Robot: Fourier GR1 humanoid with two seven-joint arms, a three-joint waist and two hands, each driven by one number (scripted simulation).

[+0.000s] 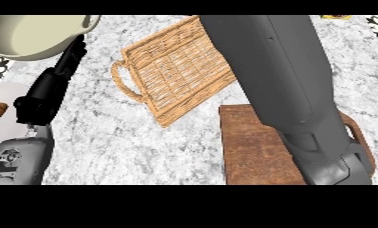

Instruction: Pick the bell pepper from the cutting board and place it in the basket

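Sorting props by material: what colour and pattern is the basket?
Light tan woven wicker, with a looped handle; the basket shows in the head view.

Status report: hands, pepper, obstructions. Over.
Left hand open, resting at left edge. Right hand out of view; its forearm crosses basket and cutting board. Pepper not visible.

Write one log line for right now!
left hand: open, resting at left | right hand: not in view | right forearm: across basket and cutting board | bell pepper: not seen
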